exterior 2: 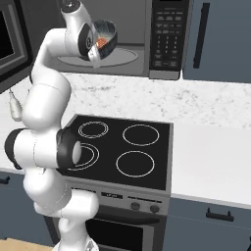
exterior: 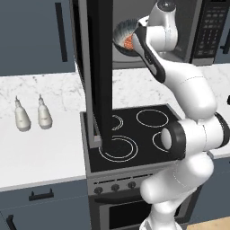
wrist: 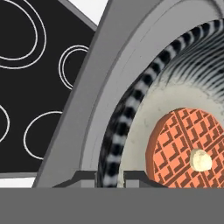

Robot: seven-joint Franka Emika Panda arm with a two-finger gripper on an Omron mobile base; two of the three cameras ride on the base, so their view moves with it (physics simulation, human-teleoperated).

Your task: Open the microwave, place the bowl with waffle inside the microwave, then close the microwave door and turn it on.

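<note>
The microwave [exterior 2: 166, 39] stands open, and its door [exterior: 99, 67] is swung out over the stove's left side. My gripper [wrist: 109, 177] is shut on the rim of the dark speckled bowl [wrist: 131, 105]. I hold the bowl [exterior: 121, 33] tilted at the mouth of the cavity, just above the glass turntable [exterior 2: 122, 58]. The orange waffle [wrist: 188, 144] with a pale centre lies inside the bowl [exterior 2: 107, 33], and the waffle [exterior 2: 101, 43] faces the camera. My hand hides the bowl's near side in both base views.
The black four-ring stove [exterior: 143, 130] lies directly below the microwave. Two small white bottles [exterior: 21, 117] [exterior: 44, 114] stand on the marble counter [exterior: 40, 152] to the left. The keypad strip [exterior 2: 166, 34] is on the microwave's right. The open door [exterior 2: 10, 44] juts out on my left.
</note>
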